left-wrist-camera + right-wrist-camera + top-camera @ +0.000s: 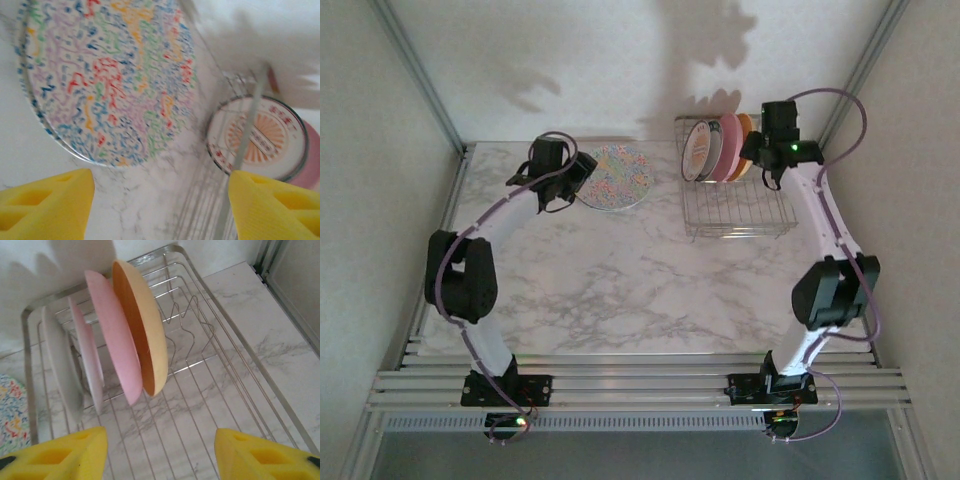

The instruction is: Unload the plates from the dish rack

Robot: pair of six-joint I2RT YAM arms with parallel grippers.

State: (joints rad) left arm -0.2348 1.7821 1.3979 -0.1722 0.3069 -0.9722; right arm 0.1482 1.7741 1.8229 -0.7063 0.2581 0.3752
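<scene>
Four plates (pixel 715 150) racked: I want the empty, parted right gripper (pixel 160 440) squared over the rim of the orange-yellow plate (pixel 147 335) before pinching; left gripper (pixel 162 187) gapes empty.

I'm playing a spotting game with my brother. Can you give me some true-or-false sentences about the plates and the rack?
1. The speckled plate lies flat on the table. True.
2. The dish rack has no plates in it. False: four plates stand on edge in it.
3. The orange-yellow plate stands at one end of the row, next to a pink plate. True.
4. The left arm's jaws are holding the speckled plate. False: they stand open with nothing between them, and the plate rests on the table.
5. The white emblem plate lies on the table beside the rack. False: it stands in the rack, at the other end of the row.
</scene>
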